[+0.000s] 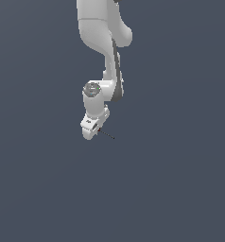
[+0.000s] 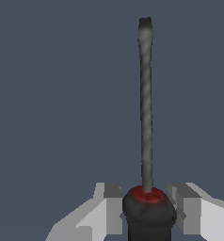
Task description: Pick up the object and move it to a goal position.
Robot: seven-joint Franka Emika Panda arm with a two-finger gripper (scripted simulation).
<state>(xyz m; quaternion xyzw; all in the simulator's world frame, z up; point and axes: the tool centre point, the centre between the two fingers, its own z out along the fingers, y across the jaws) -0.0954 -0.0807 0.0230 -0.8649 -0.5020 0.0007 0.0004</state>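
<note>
In the wrist view the gripper (image 2: pixel 149 212) has its two pale fingers (image 2: pixel 109 209) closed in against the black-and-red handle of the screwdriver (image 2: pixel 147 141), one on each side, so the tool is held between them. The lower part of the handle and the finger bases are cut off by the frame edge, so how far down the grip reaches cannot be told. From the red collar the thin dark shaft runs straight away from the camera to a small darker tip, mottled and blurred along its length.

In the exterior view the gripper (image 1: pixel 92 128) sits at the end of the white arm (image 1: pixel 102 56), whose upper links run out of the frame at the top. Here the fingers are too small to separate, and the handle is hidden behind them; only the shaft of the screwdriver (image 1: pixel 106 134) shows, a faint dark line slanting down towards the exterior view's right.

All around lies an even grey-blue surface (image 1: pixel 180 189), with open room on every side of the gripper and no visible edge or border.
</note>
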